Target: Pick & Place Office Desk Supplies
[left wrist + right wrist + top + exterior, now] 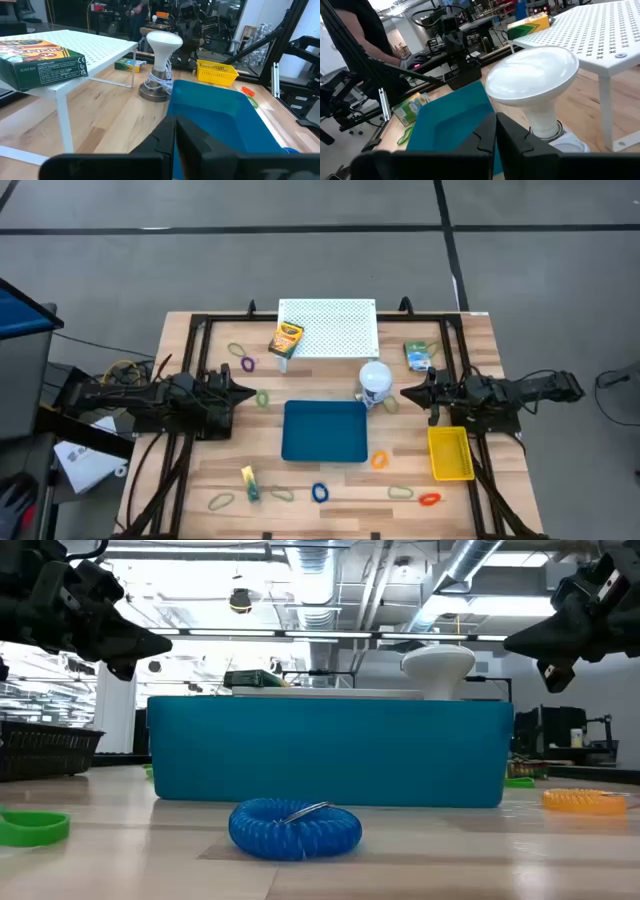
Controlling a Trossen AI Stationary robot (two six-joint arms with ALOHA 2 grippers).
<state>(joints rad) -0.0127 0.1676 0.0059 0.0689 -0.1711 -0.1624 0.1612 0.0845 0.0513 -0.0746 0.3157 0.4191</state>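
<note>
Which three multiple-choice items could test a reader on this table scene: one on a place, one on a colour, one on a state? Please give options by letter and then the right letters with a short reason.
1. Where does the crayon box lie?
A. in the yellow basket
B. on the white perforated board
C. inside the blue tray

2. What colour is the coiled loop nearest the low camera?
A. blue
B. red
C. purple

3. How do the two grippers stand?
A. both open and empty
B. the left shut on a loop
C. both shut and holding nothing

Key:
1 B: from above, the box rests on a corner of the white perforated board.
2 A: the low view shows a blue coil in front of the blue tray.
3 C: the left gripper and the right gripper show fingers together with nothing between them, above the table on either side of the tray.
</note>
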